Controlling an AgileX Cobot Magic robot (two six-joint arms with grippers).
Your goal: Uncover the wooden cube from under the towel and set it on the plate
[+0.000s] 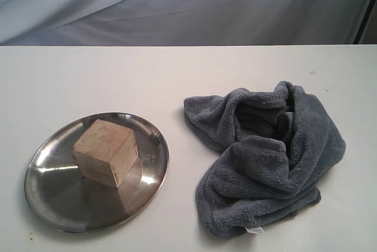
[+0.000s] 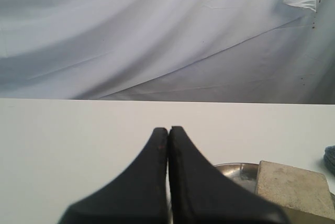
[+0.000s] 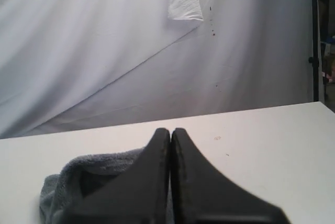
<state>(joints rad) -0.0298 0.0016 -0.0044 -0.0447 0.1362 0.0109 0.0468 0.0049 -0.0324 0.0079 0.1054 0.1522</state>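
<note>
The wooden cube (image 1: pixel 106 151) rests on the steel plate (image 1: pixel 59 196) at the front left of the table, uncovered. Beside it to the right lies the dark grey towel (image 1: pixel 268 163), crumpled in a heap, its white tag (image 1: pixel 254 229) at the near edge. Neither arm shows in the exterior view. In the left wrist view my left gripper (image 2: pixel 168 129) is shut and empty, with the cube (image 2: pixel 293 187) and the plate's rim (image 2: pixel 235 169) off to one side of it. My right gripper (image 3: pixel 170 130) is likewise shut and empty, with the towel (image 3: pixel 78 174) behind its fingers.
A white table (image 1: pixel 188 75) carries everything. A draped white sheet (image 1: pixel 188 5) hangs behind the table's far edge. A dark stand (image 3: pixel 314 51) shows at the edge of the right wrist view.
</note>
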